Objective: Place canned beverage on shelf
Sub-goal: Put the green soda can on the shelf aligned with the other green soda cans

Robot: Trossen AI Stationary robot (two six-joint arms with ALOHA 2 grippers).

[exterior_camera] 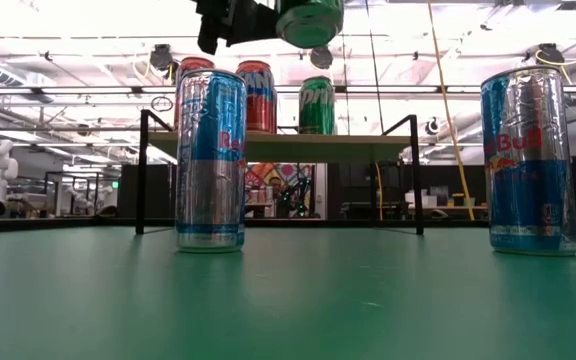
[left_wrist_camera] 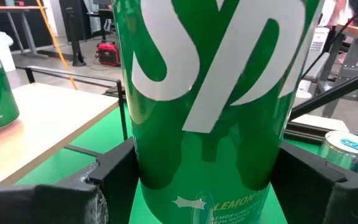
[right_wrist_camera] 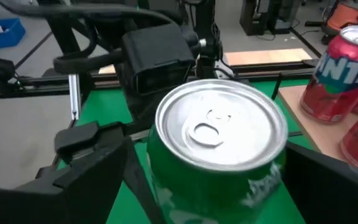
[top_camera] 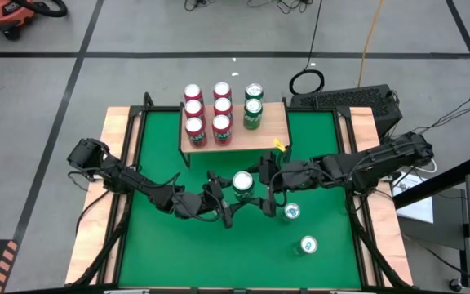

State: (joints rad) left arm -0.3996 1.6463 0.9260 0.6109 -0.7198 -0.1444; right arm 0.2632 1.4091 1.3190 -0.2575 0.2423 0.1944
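Green can [top_camera: 242, 184], a lemon-lime soda, hangs clear of the table [top_camera: 317, 212] in the left claw [top_camera: 237, 196], whose two dark fingers [left_wrist_camera: 114, 171] press its sides, so that claw is grasping the can. In the low view the can [exterior_camera: 310, 20] rides well above the two blue-and-silver cans [exterior_camera: 210, 160] standing on the green top. Facing it from the far side, the right claw [top_camera: 266, 173] sits just beside the same can with its fingers spread wide on either side of it and not visibly touching; released, as far as can be judged. Its wrist view looks down on the can's silver lid [right_wrist_camera: 221, 127].

Beyond both claws stands the shelf [top_camera: 237, 124], already carrying six red cans [top_camera: 209, 110] and two green ones [top_camera: 253, 108], with bare wood on the side nearest the right arm.

By my reading, the step in hand is the carry, perhaps a handover. Next, the can must travel forward from the left claw, stay upright, and come down on the bare wood beside the green pair without knocking them.
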